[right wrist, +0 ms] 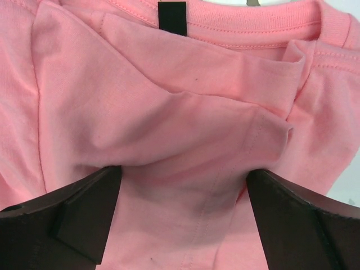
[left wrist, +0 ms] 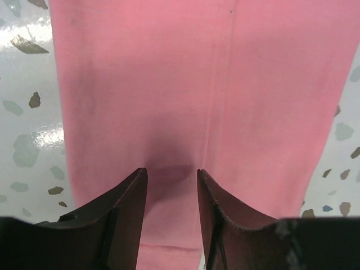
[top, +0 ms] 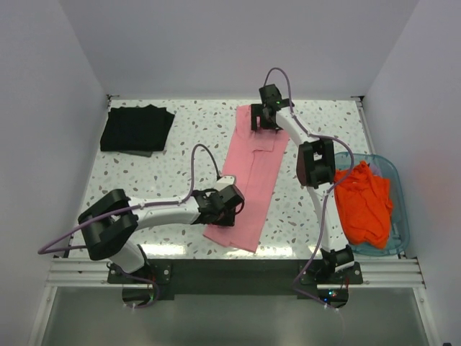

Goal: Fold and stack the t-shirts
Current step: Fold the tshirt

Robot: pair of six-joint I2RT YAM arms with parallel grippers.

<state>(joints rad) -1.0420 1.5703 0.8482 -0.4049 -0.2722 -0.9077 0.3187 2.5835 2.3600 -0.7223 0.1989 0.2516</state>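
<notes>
Speckled table [top: 187, 122], pink t-shirt [top: 248, 189], left arm [top: 164, 211] low, right arm [top: 315, 164] outstretched

A table [top: 180, 155] fills the middle, its top white and scattered with grey, dark and greenish flecks. The surface is glossy and throws back soft patches of light, brightest along the near edge. Plain pale walls close it in: a left wall [top: 43, 108], a far wall [top: 238, 43] and a right wall [top: 425, 86], all bare and evenly lit. Along the near edge runs a ribbed metal rail [top: 79, 272] with a black plate [top: 230, 277] across its middle. Nearer still lies a flat grey panel [top: 230, 321].
</notes>
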